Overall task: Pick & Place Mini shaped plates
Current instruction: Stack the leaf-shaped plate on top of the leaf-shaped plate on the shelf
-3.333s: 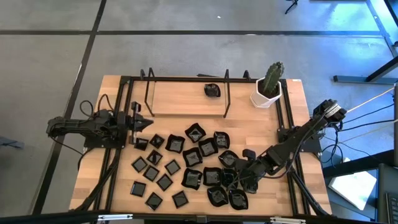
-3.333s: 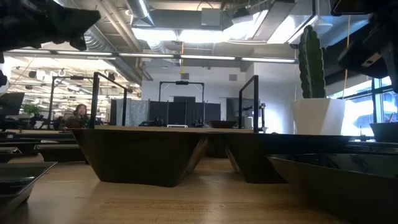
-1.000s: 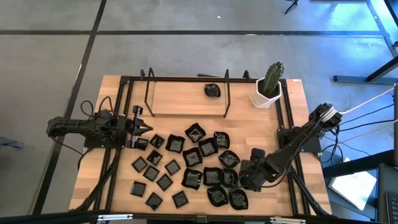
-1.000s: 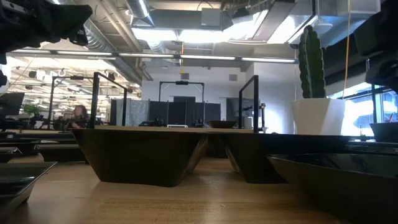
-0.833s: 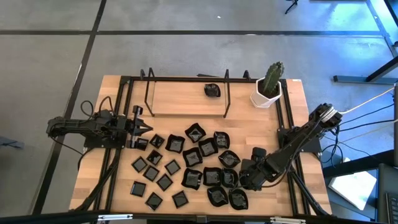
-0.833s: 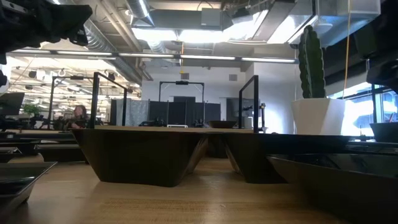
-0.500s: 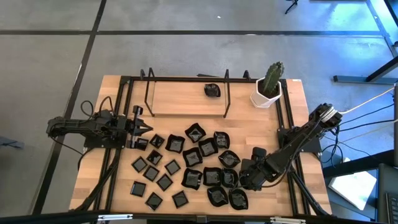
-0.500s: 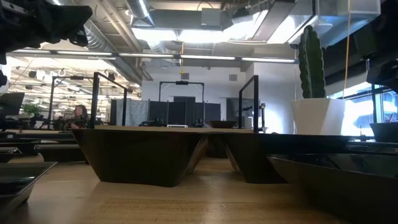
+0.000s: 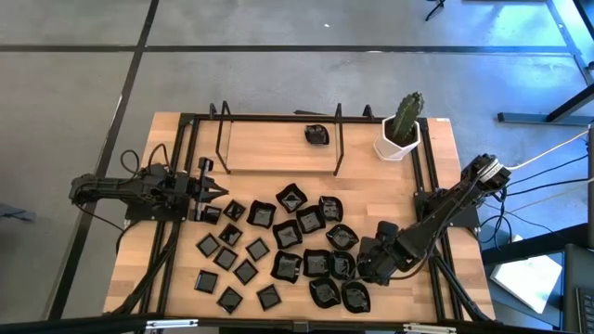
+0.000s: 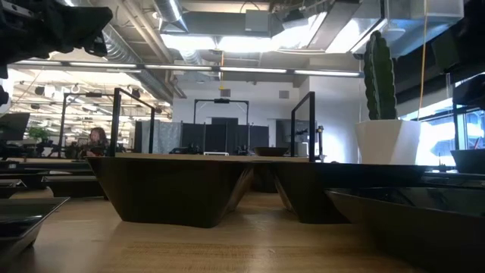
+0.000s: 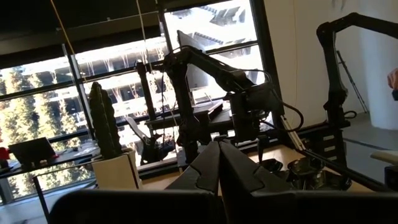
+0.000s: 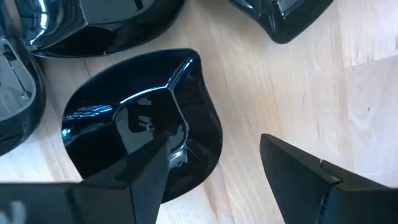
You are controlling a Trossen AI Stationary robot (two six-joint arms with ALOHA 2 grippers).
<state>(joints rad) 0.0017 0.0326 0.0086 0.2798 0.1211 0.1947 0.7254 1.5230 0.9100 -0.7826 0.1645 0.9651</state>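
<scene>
Since three seconds ago the right gripper (image 9: 364,270) has drawn back from the plate cluster toward the table's right front and has held there through the last second; the left gripper (image 9: 219,189) has shifted only slightly. Right gripper: fingers spread wide, holding nothing, low over the right edge of the cluster. Its wrist view alone shows the detail: one finger (image 12: 146,171) over the rim of a glossy rounded wavy-edged plate (image 12: 134,115), the other finger (image 12: 298,171) over bare wood beside it. Left gripper: fingers pressed together, empty, hovering at the left side of the wooden table (image 9: 278,148); the closed tips (image 11: 217,163) show in the left wrist view, which also takes in the right arm (image 11: 217,74) and the cactus (image 11: 102,121) across the table. Mini shaped plates (image 9: 288,246): roughly two dozen on the table front in the high view, small flat squares to the left, larger rimmed and wavy ones to the right; exact count cannot be told where they crowd. One further black plate (image 9: 316,134) lies apart on the raised wooden shelf (image 9: 269,148) at the back. Cactus in white pot (image 9: 399,139): one, back right corner. The low view gives dish sides close up, the pot (image 10: 388,140), and a person (image 10: 97,140) seated far off in the room.
</scene>
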